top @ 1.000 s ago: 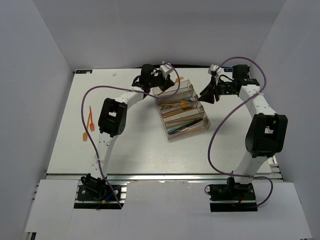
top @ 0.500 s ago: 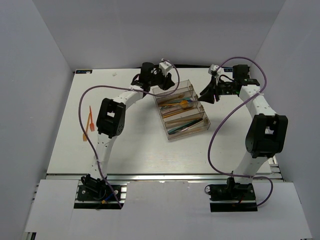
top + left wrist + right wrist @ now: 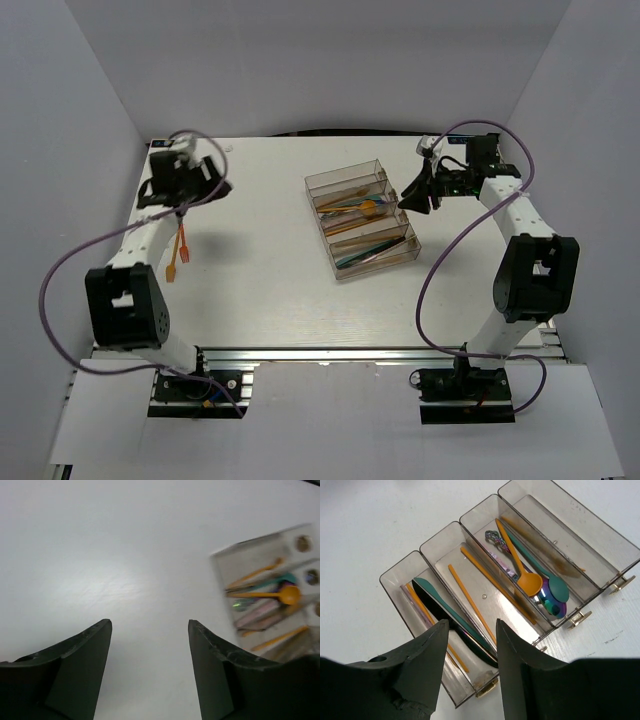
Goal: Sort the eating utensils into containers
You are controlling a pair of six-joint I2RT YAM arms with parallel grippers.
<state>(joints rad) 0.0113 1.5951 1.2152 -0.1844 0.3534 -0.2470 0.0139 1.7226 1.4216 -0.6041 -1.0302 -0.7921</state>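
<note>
Both grippers spread, empty: L gripper (image 3: 150, 672) over bare table (image 3: 100, 555), R gripper (image 3: 471, 627) above clear stepped tray (image 3: 560, 525). Tray holds orange spoon (image 3: 530, 582), teal knife (image 3: 445, 607), iridescent spoon (image 3: 552, 605) etc. Two orange forks (image 3: 183, 240) lie on table near L gripper.

Top external: fixed high behind the arm bases, tilted down and forward. Whole table (image 3: 270, 280) in frame, seen from far off.

Left wrist: low angle past the left gripper (image 3: 150, 625), out across bare table. Tray (image 3: 260, 545) ahead-right of the fingertips, distant, blurred.

Right wrist: close, steeply down past the right gripper (image 3: 470, 625). Tray fills the frame ahead of the fingertips.

Shared by all three: tray, orange spoon (image 3: 530, 583).
</note>
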